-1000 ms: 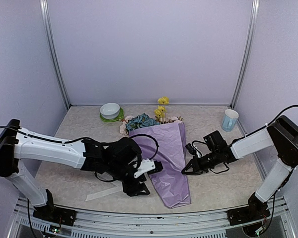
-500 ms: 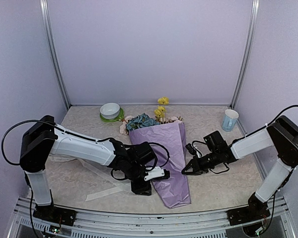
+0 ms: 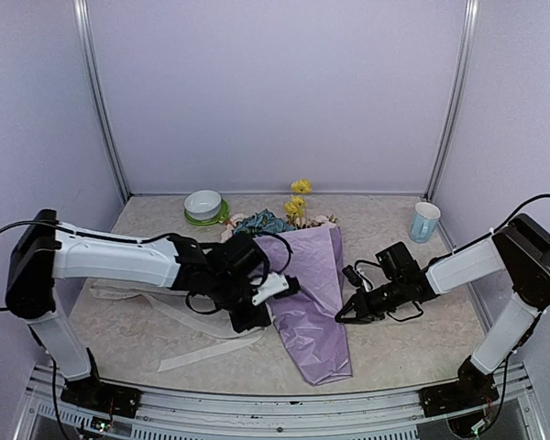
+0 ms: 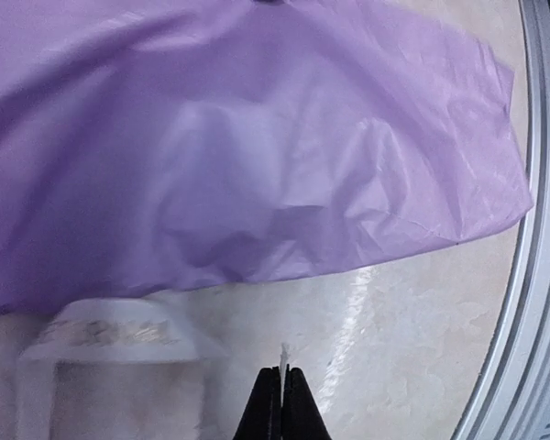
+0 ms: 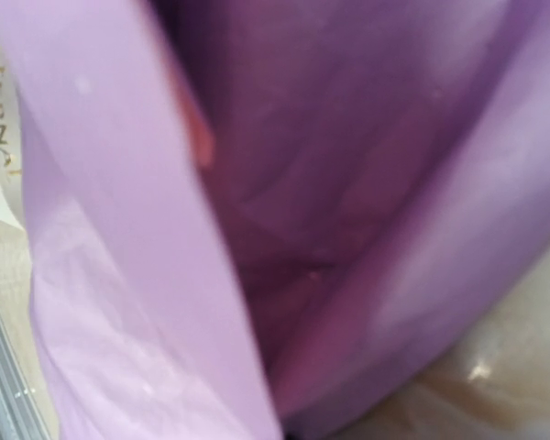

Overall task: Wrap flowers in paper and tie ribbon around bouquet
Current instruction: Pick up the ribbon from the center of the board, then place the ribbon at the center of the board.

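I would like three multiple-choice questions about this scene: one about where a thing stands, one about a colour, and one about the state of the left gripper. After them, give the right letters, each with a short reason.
1. Where does the cup stand on the table?
A. at the far right
B. in the near left corner
C. at the middle of the near edge

2. What colour is the paper around the flowers?
A. green
B. lilac
C. red

3. In what state is the left gripper?
A. wide open
B. shut
C. hidden from every view

Answers:
1 A, since the top view shows it far back by the right wall.
2 B, since the cone looks lilac in the top and left wrist views.
3 B, since the left wrist view shows the two tips pressed together.
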You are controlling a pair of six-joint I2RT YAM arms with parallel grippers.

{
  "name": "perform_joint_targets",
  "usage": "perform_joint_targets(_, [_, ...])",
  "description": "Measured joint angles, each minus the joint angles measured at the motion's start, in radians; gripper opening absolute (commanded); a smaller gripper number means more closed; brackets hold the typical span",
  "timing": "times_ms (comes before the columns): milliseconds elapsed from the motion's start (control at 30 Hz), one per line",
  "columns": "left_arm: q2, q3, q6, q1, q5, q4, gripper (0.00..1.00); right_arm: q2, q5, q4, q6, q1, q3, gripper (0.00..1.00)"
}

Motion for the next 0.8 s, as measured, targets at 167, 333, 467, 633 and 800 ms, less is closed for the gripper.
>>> perform_joint_targets(167, [-0.340,-0.041,-0.131,0.220,-0.098,0.077,0.00,0.000,0.000,0.000,0.000,0.000,-0.001,0.00])
perform_joint_targets(333, [-0.450,-0.032,-0.288,0.465,-0.370,0.075,0.45,0.000,0.000,0.001,0.000,0.000,-0.001,0.00])
perform_joint_targets(467, [-0.393,-0.072,-0.405,0.615,-0.585,-0.004,0.81,0.000,-0.001,0.001,0.000,0.000,-0.001,0.00])
perform_joint_targets(633, [-0.416,-0.179,-0.455,0.569,-0.644,-0.028,0.86,0.000,-0.013,0.007,0.003,0.000,-0.001,0.00])
perform_joint_targets(800, [-0.460,-0.189,-0.459,0.397,-0.641,0.002,0.68,0.000,-0.036,0.024,0.013,0.000,-0.001,0.00])
